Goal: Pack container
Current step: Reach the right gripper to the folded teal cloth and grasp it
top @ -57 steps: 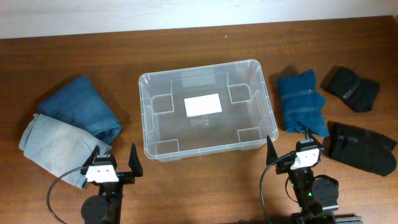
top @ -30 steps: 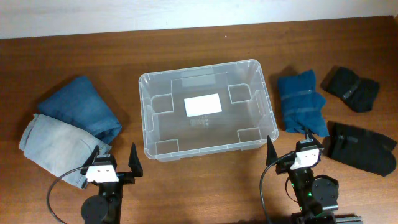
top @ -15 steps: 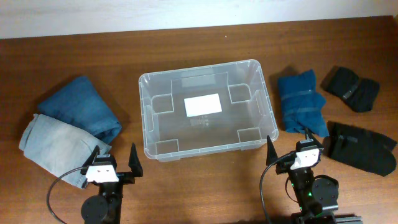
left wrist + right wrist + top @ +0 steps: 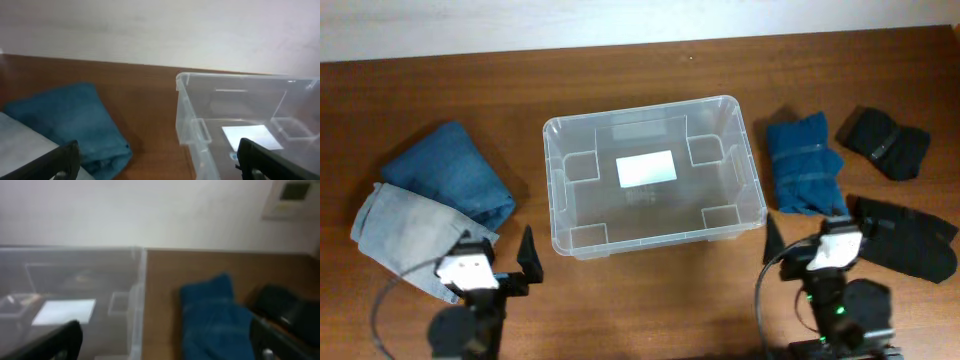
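The container (image 4: 620, 205) is a clear plastic tub with rounded corners, a rim and a white label (image 4: 646, 168) on its base. It sits in the middle of the table (image 4: 440, 90), open side up. Its long axis runs left to right, slightly skewed. The left gripper (image 4: 492, 255) and the right gripper (image 4: 817, 237) both stand spread, holding nothing.

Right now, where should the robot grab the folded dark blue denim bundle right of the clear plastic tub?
Probably across its near end, coming down with the right gripper. The folded dark blue denim bundle lies flat, lengthwise away from the robot, and that end sits ahead of that open gripper.
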Motion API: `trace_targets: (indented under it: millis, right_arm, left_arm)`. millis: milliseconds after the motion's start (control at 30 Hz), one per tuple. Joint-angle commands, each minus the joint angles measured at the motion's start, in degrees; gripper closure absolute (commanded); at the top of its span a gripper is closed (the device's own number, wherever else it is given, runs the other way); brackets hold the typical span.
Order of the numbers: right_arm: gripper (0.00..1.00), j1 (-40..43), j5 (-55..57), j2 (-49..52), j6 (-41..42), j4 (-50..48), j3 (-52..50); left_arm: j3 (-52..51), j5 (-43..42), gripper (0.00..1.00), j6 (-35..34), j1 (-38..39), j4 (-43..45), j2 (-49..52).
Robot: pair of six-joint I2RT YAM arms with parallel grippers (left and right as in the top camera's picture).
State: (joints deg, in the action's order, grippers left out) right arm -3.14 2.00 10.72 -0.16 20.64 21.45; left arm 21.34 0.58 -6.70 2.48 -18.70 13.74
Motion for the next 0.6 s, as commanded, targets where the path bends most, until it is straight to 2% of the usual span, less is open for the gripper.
trace_targets:
  millis: [0, 100, 200, 300, 333, 400, 500, 567]
  right_arm:
    - [0.02, 0.22, 5.70, 11.72, -2.45, 3.72, 12.09]
    - [0.02, 0.28, 8.22, 26.27, -4.00, 9.97, 24.30]
    - [0.02, 1.88, 8.07, 37.13, -4.55, 15.13, 33.46]
    - [0.02, 9.25, 4.09, 53.53, -4.57, 25.79, 48.39]
    - [0.02, 10.73, 2.78, 55.98, -4.57, 27.52, 50.69]
    - [0.02, 16.92, -5.14, 65.68, -8.22, 33.79, 59.25]
    - [0.02, 24.04, -12.98, 76.61, -13.75, 38.53, 66.49]
    - [0.02, 27.47, -15.26, 81.85, -14.51, 38.97, 68.11]
  left_arm:
    - [10.86, -0.59, 0.00, -0.92, -0.15, -2.64, 11.39]
    - [19.85, -0.63, 0.01, -0.92, -0.15, -6.51, 23.08]
    - [25.99, -0.63, 0.01, -0.92, -0.15, -11.17, 30.40]
    - [32.54, -0.63, 0.01, -0.92, -0.15, -17.29, 38.03]
    - [33.70, -0.63, 0.01, -0.92, -0.15, -18.43, 39.36]
    - [36.02, -0.63, 0.01, -0.90, -0.15, -20.63, 42.21]
    - [36.70, -0.59, 0.01, 0.17, -0.20, -20.81, 43.91]
    - [36.70, -0.59, 0.00, 0.17, -0.31, -20.81, 44.13]
